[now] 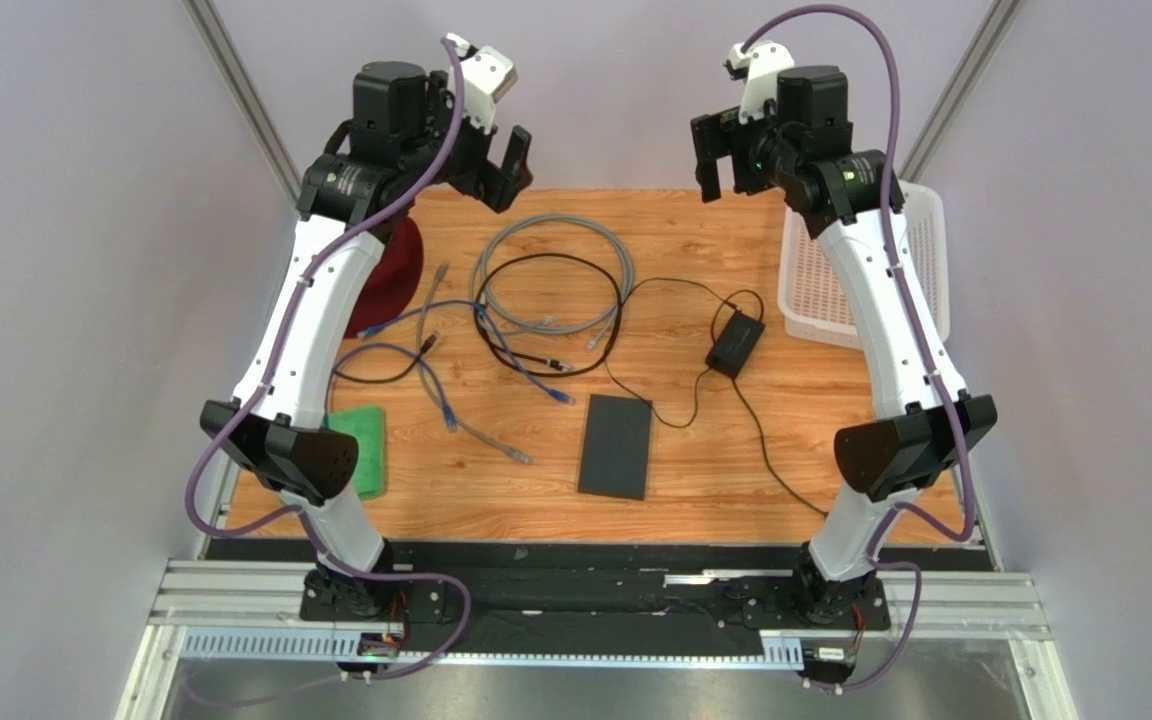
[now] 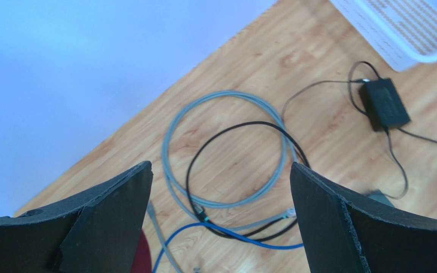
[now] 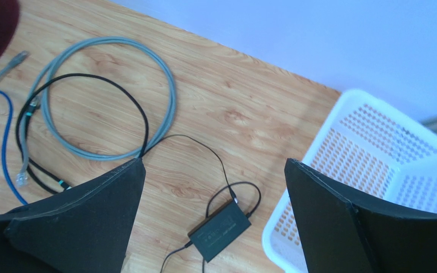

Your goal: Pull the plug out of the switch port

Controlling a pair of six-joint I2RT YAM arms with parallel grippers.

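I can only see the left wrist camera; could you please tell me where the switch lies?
Observer: The switch lies flat on the table near its front edge, roughly between the two arm bases.
Operator: Is anything plugged into it?
Observer: A thin black cable passes its far right corner; the top view cannot settle whether it is plugged in.
Operator: And the other arm?
Observer: The right gripper is open and raised well off the table, its camera facing the adapter brick and the white basket.
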